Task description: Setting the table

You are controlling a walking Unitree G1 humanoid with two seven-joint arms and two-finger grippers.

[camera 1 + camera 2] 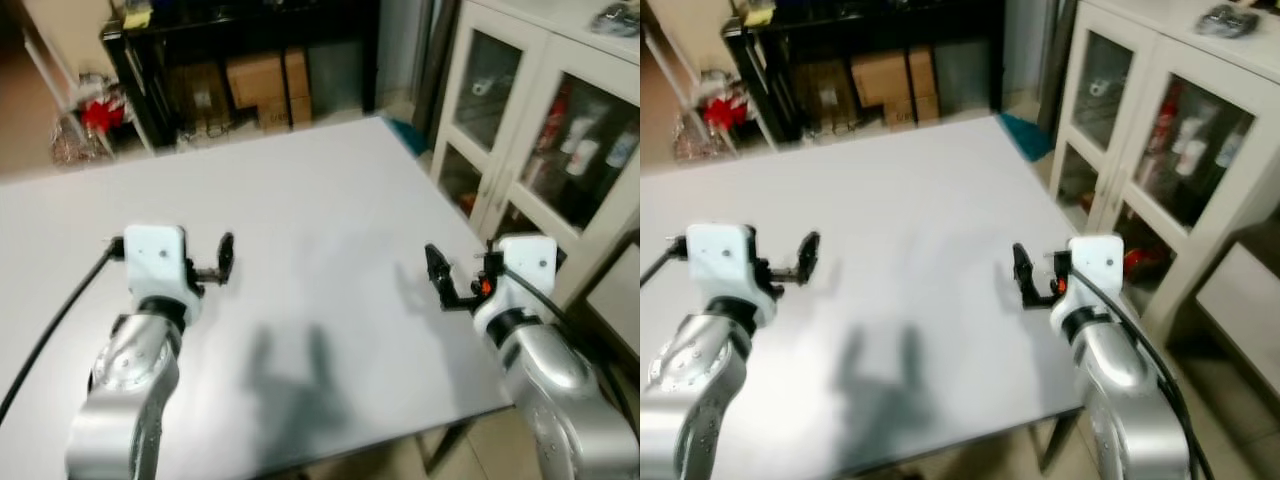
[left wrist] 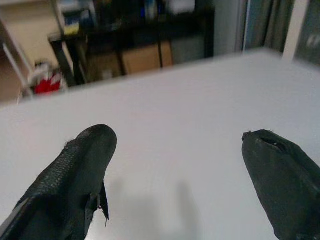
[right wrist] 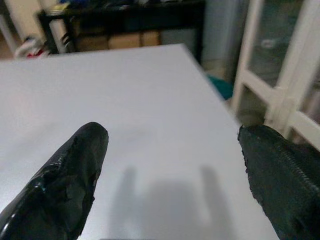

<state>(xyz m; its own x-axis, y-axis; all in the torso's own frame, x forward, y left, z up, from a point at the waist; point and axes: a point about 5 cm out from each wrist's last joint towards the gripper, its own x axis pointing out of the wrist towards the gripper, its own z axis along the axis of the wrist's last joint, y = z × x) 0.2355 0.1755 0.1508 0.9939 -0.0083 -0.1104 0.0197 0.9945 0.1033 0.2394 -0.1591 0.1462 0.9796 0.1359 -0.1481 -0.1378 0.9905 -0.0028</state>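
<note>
A bare white table (image 1: 320,190) spreads out in front of me, with no dishes or cutlery on it. My left gripper (image 1: 223,260) hovers above its near left part, open, with nothing between its black fingers (image 2: 85,165). Over the near right part, close to the table's right edge, my right gripper (image 1: 436,270) is also open and holds nothing. In the right wrist view its fingers (image 3: 75,165) stand wide apart over the white top. Both arms cast shadows on the table near its front edge.
A white cabinet with glass doors (image 1: 545,130) stands close to the table's right side, bottles behind the glass. Beyond the far edge is a black shelf unit (image 1: 150,60) with cardboard boxes (image 1: 265,85). A red item (image 1: 100,112) lies at the far left.
</note>
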